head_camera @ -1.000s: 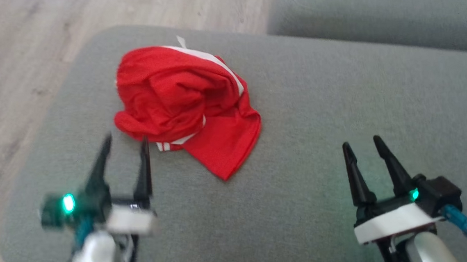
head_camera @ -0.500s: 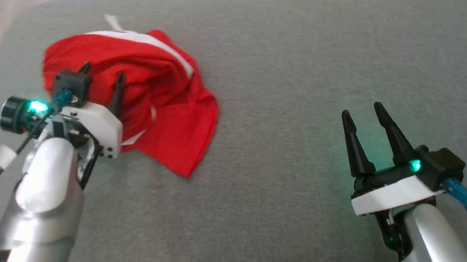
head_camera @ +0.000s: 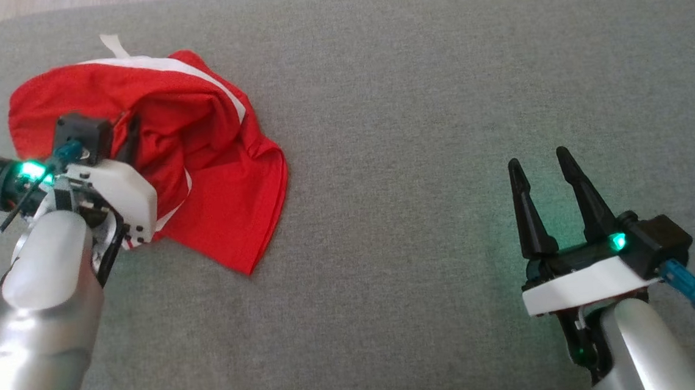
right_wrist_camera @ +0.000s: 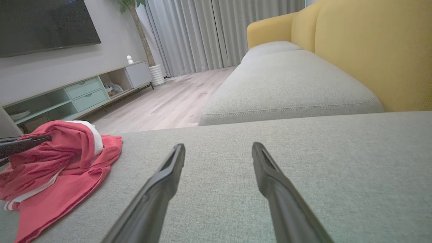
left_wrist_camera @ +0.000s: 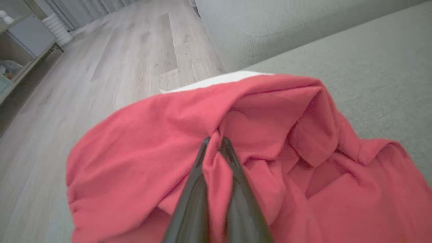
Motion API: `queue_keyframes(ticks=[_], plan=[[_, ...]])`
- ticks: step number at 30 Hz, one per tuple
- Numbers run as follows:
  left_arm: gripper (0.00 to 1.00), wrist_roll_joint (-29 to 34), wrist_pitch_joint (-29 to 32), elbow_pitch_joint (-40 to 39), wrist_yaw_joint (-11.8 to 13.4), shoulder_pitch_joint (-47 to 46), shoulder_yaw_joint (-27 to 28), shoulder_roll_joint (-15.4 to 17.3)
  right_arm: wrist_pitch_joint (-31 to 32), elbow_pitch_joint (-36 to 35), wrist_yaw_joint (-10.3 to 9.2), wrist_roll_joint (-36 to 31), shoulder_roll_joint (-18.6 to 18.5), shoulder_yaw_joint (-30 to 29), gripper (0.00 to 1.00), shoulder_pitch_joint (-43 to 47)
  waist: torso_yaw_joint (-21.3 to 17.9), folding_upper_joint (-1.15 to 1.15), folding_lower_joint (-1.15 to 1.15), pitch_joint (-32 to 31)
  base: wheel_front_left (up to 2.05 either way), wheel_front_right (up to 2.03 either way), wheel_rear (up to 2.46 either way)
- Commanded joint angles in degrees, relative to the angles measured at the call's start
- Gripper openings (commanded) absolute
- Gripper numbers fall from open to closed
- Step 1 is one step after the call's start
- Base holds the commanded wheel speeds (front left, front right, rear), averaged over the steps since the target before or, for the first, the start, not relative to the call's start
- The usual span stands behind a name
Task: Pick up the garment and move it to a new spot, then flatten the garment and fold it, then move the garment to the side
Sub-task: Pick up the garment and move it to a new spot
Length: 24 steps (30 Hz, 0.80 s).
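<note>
Garment (head_camera: pixel 217 167) at left of cushion (head_camera: pixel 410 123), right claw (head_camera: pixel 537 159) well right

Here we've got the red garment (head_camera: pixel 197 150) with its white stripes, bunched up at the left end of the grey cushion (head_camera: pixel 427 110), one corner pointing down toward us. Our left gripper (head_camera: pixel 123 131) is dug into its left side, mostly buried in the folds and pinched together on the cloth, with a green light (head_camera: pixel 31 170) glowing by the wrist. Our right gripper (head_camera: pixel 538 160) sits well apart at the lower right over bare cushion, spread wide and pointing up with nothing in it. A sliver of wood floor (head_camera: pixel 65 0) peeks in at top left.
</note>
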Motion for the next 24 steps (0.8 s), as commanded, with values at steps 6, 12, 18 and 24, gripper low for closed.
queue_keyframes(ticks=[6,12,18,24], plan=[[0.0,0.72,-10.6,-3.8,1.99,-4.85,1.75,2.72,-0.62,-1.55,-0.04,0.48,-0.28,1.48,1.0,-0.78,-0.01,0.0,0.0,-2.51,0.0,0.0,0.0],[0.0,0.96,-18.04,-11.19,3.52,-6.43,2.41,1.47,-0.62,-1.02,-0.04,0.55,-0.28,1.25,1.0,0.27,0.24,0.0,0.0,-5.29,0.0,0.0,0.0],[0.0,0.64,-19.0,-24.25,3.32,-5.44,2.58,0.46,-0.62,-1.04,-0.04,0.94,-0.28,1.11,1.0,0.97,-0.33,0.0,0.0,-7.4,0.0,0.0,0.0],[0.0,0.3,-19.04,-33.53,3.08,-3.52,1.37,-0.65,-0.62,-1.28,-0.04,1.34,-0.28,0.63,1.0,1.26,-2.15,0.0,0.0,-8.03,0.0,0.0,0.0]])
